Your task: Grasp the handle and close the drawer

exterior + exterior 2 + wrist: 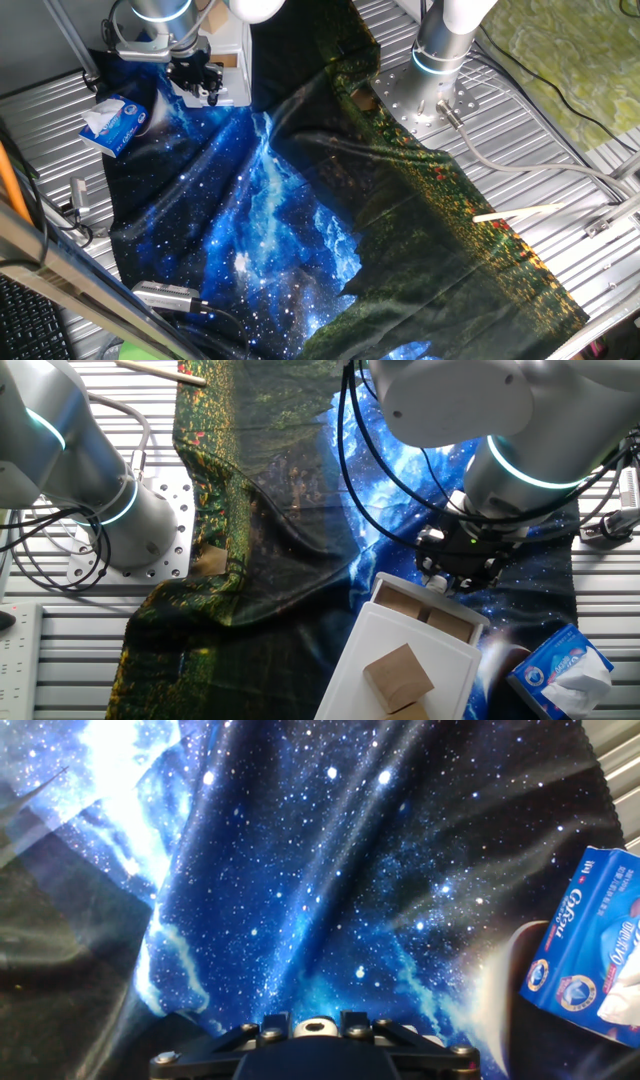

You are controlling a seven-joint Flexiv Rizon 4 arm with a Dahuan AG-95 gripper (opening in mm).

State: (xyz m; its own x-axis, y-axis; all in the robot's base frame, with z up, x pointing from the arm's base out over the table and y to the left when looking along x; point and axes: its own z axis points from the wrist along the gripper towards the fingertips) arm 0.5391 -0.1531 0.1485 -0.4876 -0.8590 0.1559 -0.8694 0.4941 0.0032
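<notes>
The white drawer (428,596) stands pulled out of a white cabinet (385,635), and its tan-brown inside shows. In the one fixed view the drawer (232,62) is partly hidden behind the hand. My gripper (455,575) is right at the drawer's front, also seen in the one fixed view (205,88). In the hand view the small round white handle (318,1026) sits between my two dark fingers (268,1024), which press against both its sides. My gripper (318,1020) is shut on the handle.
A blue-and-white tissue packet (115,120) lies beside the drawer, also in the other fixed view (565,670) and the hand view (600,960). A wooden block (398,675) sits on the cabinet top. A starry blue and dark green cloth (280,210) covers the table. A second arm's base (425,95) stands nearby.
</notes>
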